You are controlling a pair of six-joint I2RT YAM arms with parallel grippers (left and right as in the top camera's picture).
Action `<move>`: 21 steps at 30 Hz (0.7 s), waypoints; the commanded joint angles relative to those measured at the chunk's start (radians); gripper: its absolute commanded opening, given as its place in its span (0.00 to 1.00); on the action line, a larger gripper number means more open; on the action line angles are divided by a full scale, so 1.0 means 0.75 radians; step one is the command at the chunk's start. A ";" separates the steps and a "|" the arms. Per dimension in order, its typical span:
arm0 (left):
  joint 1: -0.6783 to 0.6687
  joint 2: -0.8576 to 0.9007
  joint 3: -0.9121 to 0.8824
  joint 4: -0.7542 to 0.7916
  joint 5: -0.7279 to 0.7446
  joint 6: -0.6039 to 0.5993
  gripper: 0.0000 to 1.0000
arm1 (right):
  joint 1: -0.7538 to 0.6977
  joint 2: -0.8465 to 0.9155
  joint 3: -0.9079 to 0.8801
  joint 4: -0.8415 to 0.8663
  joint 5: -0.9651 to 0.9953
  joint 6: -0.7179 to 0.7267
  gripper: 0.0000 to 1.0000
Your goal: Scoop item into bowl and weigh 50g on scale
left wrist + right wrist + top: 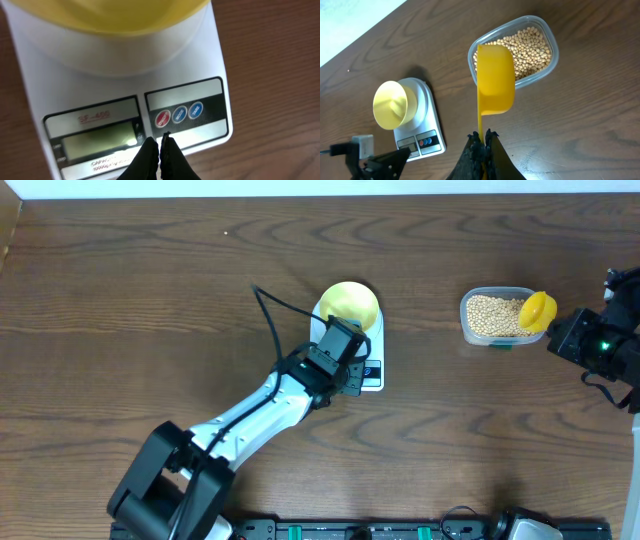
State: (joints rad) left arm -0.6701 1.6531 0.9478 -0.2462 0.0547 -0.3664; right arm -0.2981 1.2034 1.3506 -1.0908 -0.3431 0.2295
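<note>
One dark wood-grain table (pixel 120 300) fills the overhead view. Near its middle sits the scale (pixel 374 376), a white rounded rectangle; the left wrist view shows a blank greenish display (pixel 97 141) at lower left and three round buttons (pixel 179 114), one red and two blue, beside it. The bowl (pixel 349 302), round and pale yellow, stands on the scale's upper end and is about as wide as the scale. At right of centre, well apart from the scale, lies a clear rounded-rectangular tub (pixel 467 302). A bright yellow scoop (pixel 538 308) hangs over the tub's right edge, its long handle running back toward the right of the frame. The beans (pixel 490 316), many small round tan ones, cover the tub's floor in an even layer.

The left gripper (pixel 160 143) is clenched, its two black fingers pressed together with nothing between them. The tips sit over the scale's front panel, just below the red button; whether they touch it I cannot tell. The right gripper (pixel 484 136) is closed tight on the end of the scoop's handle, holding the cup above the near rim of the tub.
</note>
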 commanded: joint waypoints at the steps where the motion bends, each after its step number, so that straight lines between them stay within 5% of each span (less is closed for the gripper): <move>1: -0.011 0.052 0.003 0.049 -0.029 -0.007 0.07 | -0.002 0.002 -0.006 0.003 0.002 -0.014 0.01; 21: -0.011 0.129 0.003 0.123 -0.029 -0.008 0.07 | -0.002 0.002 -0.006 0.002 0.002 -0.014 0.01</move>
State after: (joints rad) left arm -0.6781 1.7191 0.9478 -0.1551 0.0486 -0.3664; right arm -0.2981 1.2034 1.3506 -1.0889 -0.3431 0.2295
